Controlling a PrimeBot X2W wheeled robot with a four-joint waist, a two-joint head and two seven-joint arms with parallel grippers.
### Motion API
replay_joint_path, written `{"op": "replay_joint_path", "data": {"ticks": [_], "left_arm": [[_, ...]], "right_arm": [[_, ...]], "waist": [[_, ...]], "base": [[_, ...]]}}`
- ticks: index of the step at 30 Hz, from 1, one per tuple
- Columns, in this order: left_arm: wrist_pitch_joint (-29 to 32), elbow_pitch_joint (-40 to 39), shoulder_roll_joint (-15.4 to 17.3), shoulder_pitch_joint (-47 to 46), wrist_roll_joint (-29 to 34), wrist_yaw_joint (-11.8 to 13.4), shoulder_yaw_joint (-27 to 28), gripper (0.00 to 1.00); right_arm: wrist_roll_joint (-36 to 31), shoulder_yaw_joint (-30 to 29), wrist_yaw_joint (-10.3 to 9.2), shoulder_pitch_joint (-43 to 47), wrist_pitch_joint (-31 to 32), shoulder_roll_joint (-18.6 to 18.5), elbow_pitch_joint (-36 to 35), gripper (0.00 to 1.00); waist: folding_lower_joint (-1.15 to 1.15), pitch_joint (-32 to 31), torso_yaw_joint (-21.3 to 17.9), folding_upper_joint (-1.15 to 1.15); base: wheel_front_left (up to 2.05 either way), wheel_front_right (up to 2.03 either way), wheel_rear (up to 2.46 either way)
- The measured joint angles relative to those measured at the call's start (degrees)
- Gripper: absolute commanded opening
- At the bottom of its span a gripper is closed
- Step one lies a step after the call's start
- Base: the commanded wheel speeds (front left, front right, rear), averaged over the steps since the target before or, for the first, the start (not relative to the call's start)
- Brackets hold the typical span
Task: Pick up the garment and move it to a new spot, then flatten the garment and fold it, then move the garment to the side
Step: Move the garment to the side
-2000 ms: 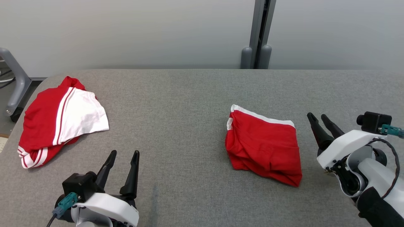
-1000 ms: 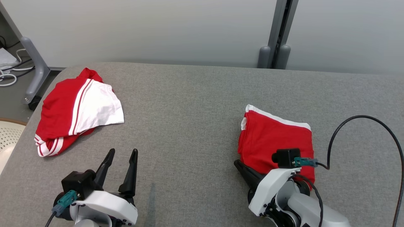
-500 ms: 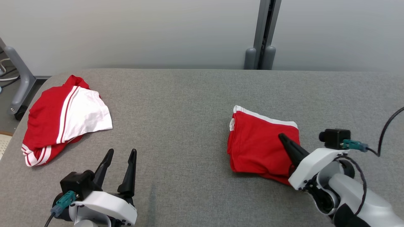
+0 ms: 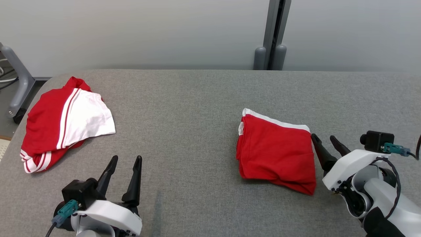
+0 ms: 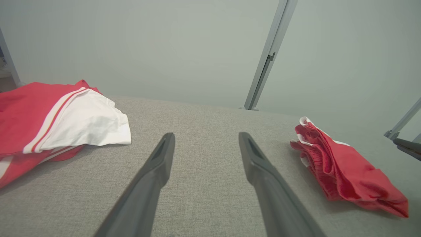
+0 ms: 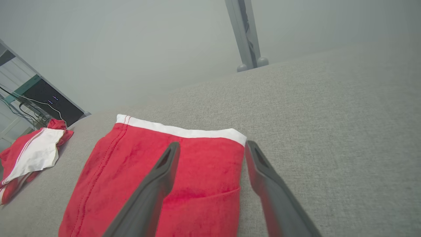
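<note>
2 spread pincers face 1 folded garment, 1 crumpled garment.

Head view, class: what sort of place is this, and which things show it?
Probably a robot test lab, not a home: a grey fabric-covered worktable, a bare wall with a metal post, and a dark electronics box with cables off to one side.

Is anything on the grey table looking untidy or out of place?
The red and white garment at the left end of the table lies crumpled, not folded. The folded red garment lies askew, its near edge bunched.
</note>
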Motion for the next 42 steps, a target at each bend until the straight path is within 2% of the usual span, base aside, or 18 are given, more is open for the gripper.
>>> {"op": "replay_joint_path", "data": {"ticks": [5, 15, 22, 30, 32, 33, 34, 42], "left_arm": [[0.02, 0.13, 0.12, -0.1, 0.05, 0.0, -0.21, 1.0], [0.08, 0.37, -0.02, -0.79, 0.03, -0.07, -0.76, 1.0], [0.08, 0.71, -0.47, -1.92, -0.01, -0.19, -0.78, 1.0], [0.07, 1.32, -0.88, -2.07, 0.05, -0.66, -0.65, 1.0], [0.05, 1.47, -0.91, -2.1, 0.08, -1.01, -0.57, 1.0], [0.05, 1.55, -0.91, -2.1, 0.15, -1.01, -0.52, 1.0], [0.04, 1.6, -0.91, -2.1, 0.16, -1.02, -0.44, 1.0], [0.01, 1.76, -0.91, -2.1, 0.46, -1.07, -0.15, 1.0]], "right_arm": [[1.38, -0.2, 0.0, -0.32, 5.49, 0.75, 2.61, 1.0], [7.67, -2.0, 0.0, -4.86, 26.16, 1.52, 10.22, 1.0], [11.51, -4.27, 0.0, -7.1, 33.17, 2.08, 14.22, 1.0], [12.46, -4.91, 0.08, -7.4, 34.45, 2.41, 14.51, 1.0], [12.49, -4.97, 0.08, -7.38, 34.05, 2.47, 14.46, 0.48], [12.49, -4.94, 0.08, -7.35, 33.87, 2.5, 14.4, 0.17], [12.49, -4.9, 0.08, -7.32, 33.73, 2.5, 14.33, 0.0], [12.22, -3.94, 0.07, -6.72, 30.97, 2.36, 11.77, 0.0]], "waist": [[0.0, 0.06, 0.23, 0.0], [0.0, 0.67, 1.33, 0.0], [0.0, 2.26, 3.54, 0.0], [0.0, 3.53, 5.45, 0.0], [0.0, 3.57, 5.68, 0.0], [0.0, 3.53, 5.74, 0.0], [0.0, 3.49, 5.76, 0.0], [0.0, 3.12, 5.22, 0.0]], "base": [[0.0, 0.0, 0.0], [0.0, 0.0, 0.0], [0.0, 0.0, 0.0], [0.0, 0.0, 0.0], [0.0, 0.0, 0.0], [0.0, 0.0, 0.0], [0.0, 0.0, 0.0], [0.0, 0.0, 0.0]]}}
